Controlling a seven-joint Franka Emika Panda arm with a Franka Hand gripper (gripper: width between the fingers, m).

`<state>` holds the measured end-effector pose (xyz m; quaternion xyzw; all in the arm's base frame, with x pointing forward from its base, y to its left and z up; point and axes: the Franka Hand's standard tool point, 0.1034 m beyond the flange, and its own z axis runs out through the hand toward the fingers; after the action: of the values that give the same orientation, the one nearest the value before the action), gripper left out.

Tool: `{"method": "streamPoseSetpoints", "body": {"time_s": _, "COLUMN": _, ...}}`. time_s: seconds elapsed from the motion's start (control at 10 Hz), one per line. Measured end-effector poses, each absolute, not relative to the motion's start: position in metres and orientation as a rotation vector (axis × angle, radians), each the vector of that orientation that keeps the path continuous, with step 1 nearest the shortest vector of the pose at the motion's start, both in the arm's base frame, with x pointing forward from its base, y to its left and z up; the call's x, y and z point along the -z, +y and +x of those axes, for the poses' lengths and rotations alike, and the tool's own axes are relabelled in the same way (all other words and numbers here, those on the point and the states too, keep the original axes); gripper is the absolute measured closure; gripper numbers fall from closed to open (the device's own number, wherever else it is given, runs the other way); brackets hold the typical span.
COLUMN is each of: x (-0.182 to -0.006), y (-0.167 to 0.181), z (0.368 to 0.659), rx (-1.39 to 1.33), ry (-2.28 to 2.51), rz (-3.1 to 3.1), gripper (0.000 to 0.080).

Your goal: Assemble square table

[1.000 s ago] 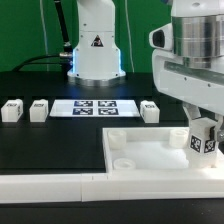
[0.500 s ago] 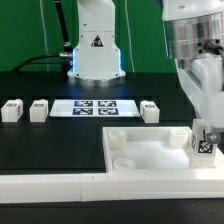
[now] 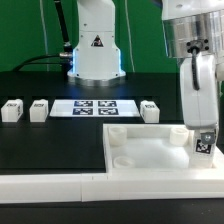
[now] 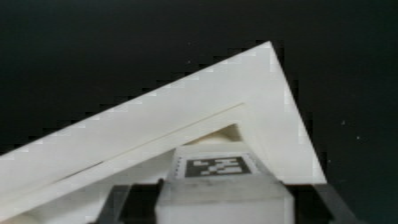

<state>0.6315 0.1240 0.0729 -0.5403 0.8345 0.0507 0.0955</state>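
The white square tray-like table top [image 3: 150, 155] lies at the front of the table, toward the exterior view's right, with round corner sockets. My gripper [image 3: 203, 146] is shut on a white tagged leg block [image 3: 203, 143] and holds it upright over the top's near corner on the exterior view's right. In the wrist view the leg block [image 4: 217, 170] sits between my dark fingers [image 4: 128, 205], above a corner of the table top [image 4: 196, 110]. Three more leg blocks [image 3: 11, 109] [image 3: 38, 109] [image 3: 150, 111] stand in a row behind.
The marker board [image 3: 93, 108] lies flat between the leg blocks. The robot base [image 3: 96, 45] stands at the back. A long white bar-shaped wall [image 3: 60, 186] runs along the front edge.
My gripper has turned the leg block at the table top's near corner on the exterior view's right.
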Motion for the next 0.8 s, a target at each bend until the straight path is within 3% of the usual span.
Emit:
{"method": "streamPoseSetpoints", "body": {"time_s": 0.1, "x": -0.073, "y": 0.123, "z": 0.632, "rx": -0.147, "ry": 2.473, "rz": -1.605, "gripper": 0.0506}}
{"method": "streamPoseSetpoints", "body": {"time_s": 0.3, "x": -0.072, "y": 0.124, "z": 0.631, "rx": -0.148, "ry": 2.47, "rz": -1.612, "gripper": 0.024}}
{"method": "streamPoseSetpoints", "body": {"time_s": 0.4, "x": -0.072, "y": 0.124, "z": 0.631, "rx": -0.148, "ry": 2.47, "rz": -1.613, "gripper": 0.024}}
{"method": "streamPoseSetpoints", "body": {"time_s": 0.5, "x": -0.074, "y": 0.125, "z": 0.631, "rx": -0.147, "ry": 2.465, "rz": -1.614, "gripper": 0.0169}}
{"method": "streamPoseSetpoints", "body": {"time_s": 0.8, "x": -0.109, "y": 0.134, "z": 0.627, "rx": -0.14, "ry": 2.413, "rz": -1.624, "gripper": 0.0151}}
